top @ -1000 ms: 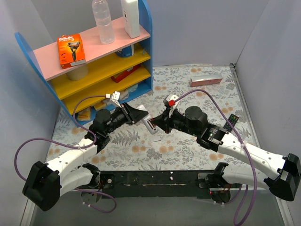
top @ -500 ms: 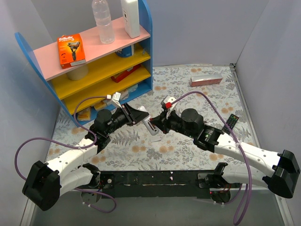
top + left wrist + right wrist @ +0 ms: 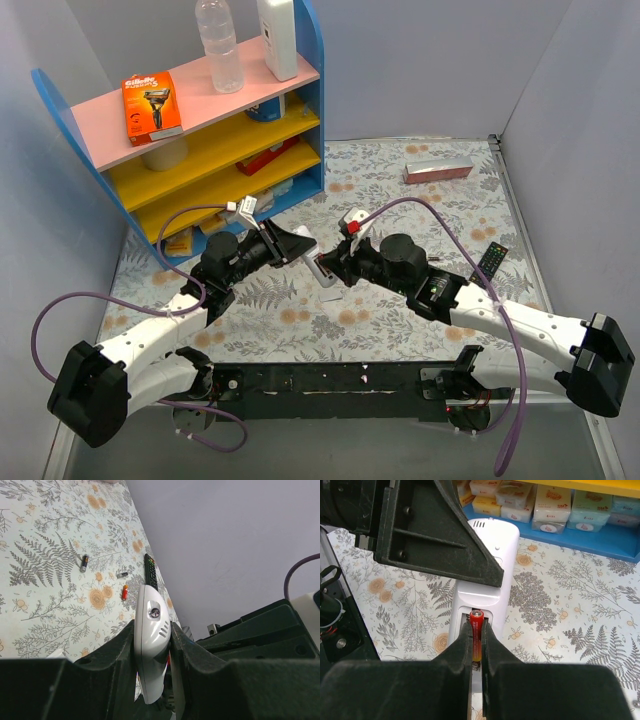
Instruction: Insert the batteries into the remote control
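Note:
My left gripper (image 3: 297,246) is shut on a white remote control (image 3: 323,269) and holds it above the table; in the left wrist view the remote (image 3: 151,605) sits edge-on between the jaws (image 3: 153,628). My right gripper (image 3: 338,268) is shut on a red battery (image 3: 477,615), whose tip is in the open battery compartment on the back of the white remote (image 3: 490,565). The right gripper (image 3: 476,625) pinches the cell by its sides. Loose batteries lie on the table: a black one (image 3: 84,562), a small one (image 3: 122,574) and a red one (image 3: 124,592).
A black remote (image 3: 492,258) lies at the right of the table, also in the left wrist view (image 3: 150,572). A pink box (image 3: 437,171) lies at the back. A blue shelf unit (image 3: 215,130) with boxes and bottles stands at the back left. Grey walls enclose the floral table.
My right arm has moved down a little, with the red battery at the remote's battery compartment. My left gripper has kept holding the remote almost still.

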Action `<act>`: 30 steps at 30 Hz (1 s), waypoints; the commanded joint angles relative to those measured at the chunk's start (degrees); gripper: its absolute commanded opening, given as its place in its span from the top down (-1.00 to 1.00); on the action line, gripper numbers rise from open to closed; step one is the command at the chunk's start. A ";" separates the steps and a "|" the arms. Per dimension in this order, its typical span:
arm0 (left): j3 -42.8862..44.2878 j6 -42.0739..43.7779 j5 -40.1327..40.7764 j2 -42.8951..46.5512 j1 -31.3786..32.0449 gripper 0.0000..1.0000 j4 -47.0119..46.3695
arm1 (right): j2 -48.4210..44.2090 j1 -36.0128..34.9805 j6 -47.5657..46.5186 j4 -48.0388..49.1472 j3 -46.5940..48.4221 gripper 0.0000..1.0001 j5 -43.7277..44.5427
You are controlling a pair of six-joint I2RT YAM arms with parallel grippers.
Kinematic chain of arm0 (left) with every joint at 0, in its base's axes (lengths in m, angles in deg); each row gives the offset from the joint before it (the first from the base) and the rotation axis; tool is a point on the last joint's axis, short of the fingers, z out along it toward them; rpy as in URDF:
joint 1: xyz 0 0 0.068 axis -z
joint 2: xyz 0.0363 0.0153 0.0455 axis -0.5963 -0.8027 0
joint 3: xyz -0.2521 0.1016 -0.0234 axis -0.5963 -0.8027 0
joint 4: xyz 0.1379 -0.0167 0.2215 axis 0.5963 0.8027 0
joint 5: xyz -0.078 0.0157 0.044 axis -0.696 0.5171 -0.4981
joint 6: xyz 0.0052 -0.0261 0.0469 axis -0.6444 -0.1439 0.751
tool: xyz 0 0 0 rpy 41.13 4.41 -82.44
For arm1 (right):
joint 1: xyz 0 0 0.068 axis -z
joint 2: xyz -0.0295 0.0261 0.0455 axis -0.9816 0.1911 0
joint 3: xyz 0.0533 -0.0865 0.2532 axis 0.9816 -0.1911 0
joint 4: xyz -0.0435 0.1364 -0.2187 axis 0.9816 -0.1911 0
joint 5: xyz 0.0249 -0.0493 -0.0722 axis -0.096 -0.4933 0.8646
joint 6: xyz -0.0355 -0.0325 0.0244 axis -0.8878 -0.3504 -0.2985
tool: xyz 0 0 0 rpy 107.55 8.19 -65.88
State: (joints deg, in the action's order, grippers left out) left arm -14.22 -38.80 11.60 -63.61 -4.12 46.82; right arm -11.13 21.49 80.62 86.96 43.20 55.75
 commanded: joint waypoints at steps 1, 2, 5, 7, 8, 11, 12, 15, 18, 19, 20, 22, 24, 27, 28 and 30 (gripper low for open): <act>3.28 -0.29 0.64 0.25 0.29 1.00 -0.46 | 0.23 -0.25 -0.94 3.21 -0.95 0.97 0.70; 3.28 -0.29 0.64 0.25 0.21 1.00 -0.45 | 0.23 -0.25 -1.03 3.12 -1.12 0.97 0.88; 3.54 -0.29 0.81 0.34 0.21 1.00 -0.02 | 0.23 -0.25 -1.38 3.21 -1.83 0.95 1.67; 3.63 -0.12 1.16 0.34 0.20 1.00 0.51 | 0.23 -0.25 -1.47 3.04 -2.00 0.92 1.85; 3.63 -0.12 1.25 0.34 0.20 1.00 0.86 | 0.23 -0.25 -1.64 3.04 -2.18 0.88 1.76; 3.63 -0.20 1.34 0.25 0.29 1.00 0.95 | 0.49 -0.25 -1.56 2.86 -2.27 0.81 1.58; 3.72 -0.20 1.25 0.25 0.29 1.00 1.04 | 0.58 -0.25 -1.64 2.77 -2.27 0.79 1.58; 4.07 -0.03 1.25 0.08 0.29 1.00 1.39 | 0.85 -0.25 -1.47 2.77 -2.44 0.72 1.67; 4.42 0.32 1.08 -0.01 0.29 1.00 1.92 | 0.76 -0.25 -1.38 2.77 -2.62 0.62 1.67; 4.34 0.32 0.90 -0.01 0.29 1.00 2.09 | 0.76 -0.25 -1.38 2.68 -2.62 0.60 1.67; 4.34 0.32 0.90 0.07 0.29 1.00 2.10 | 0.76 -0.25 -1.29 2.68 -2.62 0.54 1.84; 4.25 0.41 0.64 0.16 0.29 1.00 2.10 | 0.58 -0.25 -0.94 2.86 -2.71 0.51 2.02; 4.25 0.59 0.20 0.16 0.29 1.00 2.36 | 0.50 -0.25 -0.68 2.77 -2.62 0.46 2.20; 4.25 0.94 -0.50 0.07 0.29 1.00 2.62 | 0.23 -0.25 -0.59 2.86 -2.62 0.39 2.55; 4.25 1.11 -0.76 0.07 0.29 1.00 2.88 | 0.23 -0.25 -0.50 2.77 -2.53 0.36 2.72; 4.51 1.64 -1.03 0.07 0.29 1.00 3.50 | -0.12 -0.25 -0.41 2.77 -2.53 0.33 2.73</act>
State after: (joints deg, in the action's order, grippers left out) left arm -12.62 -37.99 12.73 -64.38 -4.14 51.13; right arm -10.72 21.12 80.46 88.54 41.32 56.36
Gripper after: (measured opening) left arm 0.260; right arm 0.324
